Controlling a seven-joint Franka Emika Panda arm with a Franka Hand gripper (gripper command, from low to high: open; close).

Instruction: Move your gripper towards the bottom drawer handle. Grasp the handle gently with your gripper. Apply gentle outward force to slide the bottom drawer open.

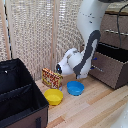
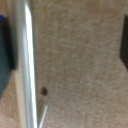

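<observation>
The bulky white robot arm reaches down toward the dark brown wooden chest on the exterior view's right, where the bottom drawer (image 1: 111, 64) already stands part way out, its black inside showing above the flat front. In that view the small white gripper (image 1: 93, 68) is hidden behind the arm's dark wrist, close to the thin silver bar that is the bottom drawer handle (image 1: 97, 69). The wrist view settles the rest: the silver bar (image 2: 26, 65) runs straight across the brown drawer front, with one dark blue finger (image 2: 6, 55) just beside it and the other finger (image 2: 124, 42) well apart from it, so the fingers stand wide apart and clamp nothing. To do this step well, I judge the fingers should be centred over the bar before closing softly, then pull squarely along the drawer's travel so it does not bind. Counted: one arm, one handle on the bottom drawer, a second silver handle (image 1: 113, 32) on the drawer above, one yellow bowl (image 1: 53, 96), one blue bowl (image 1: 75, 88), one patterned red box (image 1: 51, 78), and one black fabric bin (image 1: 20, 95) on the pale wooden table (image 1: 95, 107).
</observation>
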